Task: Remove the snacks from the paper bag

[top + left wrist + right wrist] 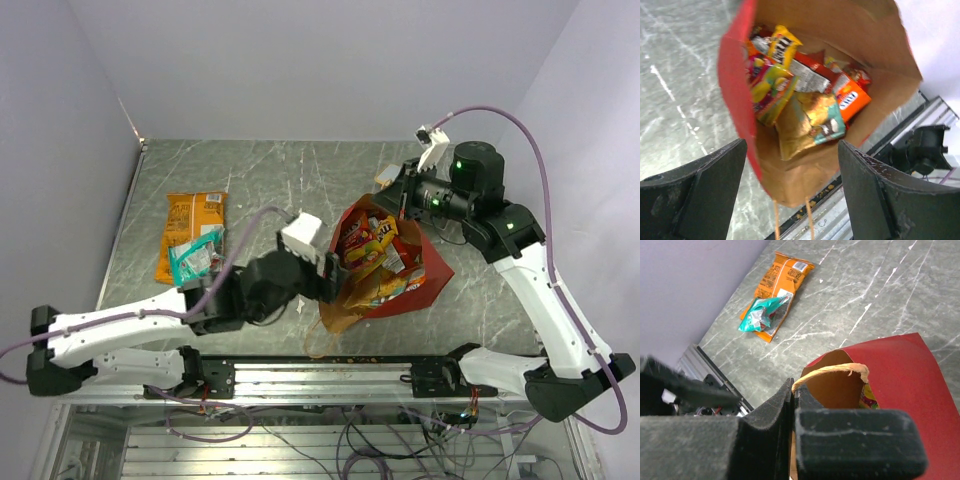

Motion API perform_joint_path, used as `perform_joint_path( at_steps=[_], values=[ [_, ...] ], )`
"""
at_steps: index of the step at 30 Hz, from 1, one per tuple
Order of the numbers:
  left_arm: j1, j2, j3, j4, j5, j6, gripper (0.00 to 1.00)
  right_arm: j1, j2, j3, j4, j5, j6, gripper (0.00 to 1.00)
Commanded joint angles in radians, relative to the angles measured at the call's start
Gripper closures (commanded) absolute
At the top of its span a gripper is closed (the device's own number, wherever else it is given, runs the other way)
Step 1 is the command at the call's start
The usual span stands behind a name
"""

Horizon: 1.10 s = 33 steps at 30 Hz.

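Gaping open near the front middle of the grey marbled worktop [300, 170], the paper bag [430, 275] shows its red outside and brown kraft inside. Most of the snacks [370, 250] are heaped within it.

The right hand [793, 390] has its fingers pressed together, pinching the bag by its tan loop handle [832, 370] at the far rim. The left hand [792, 150] is spread wide just before the mouth, one finger to each side and holding nothing.

The left wrist view looks into the bag:
- A yellow packet [783, 44] lies uppermost, with dark brown lettering too creased to read.
- Below it are a red-and-silver packet [807, 75] and a yellow-green wrapper [770, 90].
- An orange packet [855, 100] carries a white oval label whose wording is blurred.
- A gold-and-teal packet [815, 120] lies nearest the mouth.

Two snacks are out on the worktop, well apart from the bag at the left. An orange chip bag [782, 277] bears a white barcode patch at one end, its print too small to read. A crumpled teal packet [762, 315] rests partly on top of it.
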Motion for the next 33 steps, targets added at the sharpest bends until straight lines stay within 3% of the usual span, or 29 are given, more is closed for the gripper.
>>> perform_joint_path(
  at_steps=[1, 5, 14, 17, 21, 25, 30, 33],
  values=[
    [-0.143, 0.124, 0.028, 0.115, -0.179, 0.047, 0.18, 0.000, 0.014, 0.053, -0.037, 0.022, 0.041, 1.00],
    [-0.156, 0.256, 0.028, 0.247, -0.126, 0.108, 0.28, 0.000, 0.017, 0.053, -0.026, 0.020, 0.085, 1.00],
    [-0.146, 0.398, 0.097, 0.310, -0.089, 0.194, 0.31, 0.000, 0.014, 0.047, -0.041, 0.031, 0.110, 1.00],
    [-0.117, 0.414, 0.085, 0.337, -0.055, 0.163, 0.30, 0.000, 0.013, 0.042, -0.040, 0.029, 0.113, 1.00],
    [-0.022, 0.401, 0.018, 0.416, 0.078, 0.093, 0.18, -0.001, 0.010, 0.042, -0.038, 0.027, 0.109, 1.00],
    [0.000, 0.408, 0.022, 0.442, 0.122, 0.083, 0.18, 0.000, 0.001, 0.044, -0.037, 0.030, 0.099, 1.00],
    [0.001, 0.464, 0.066, 0.420, 0.145, 0.082, 0.25, 0.000, -0.008, 0.042, -0.034, 0.031, 0.093, 1.00],
    [0.001, 0.455, 0.053, 0.439, 0.152, 0.072, 0.19, 0.000, -0.018, 0.041, -0.035, 0.034, 0.083, 1.00]
  ],
)
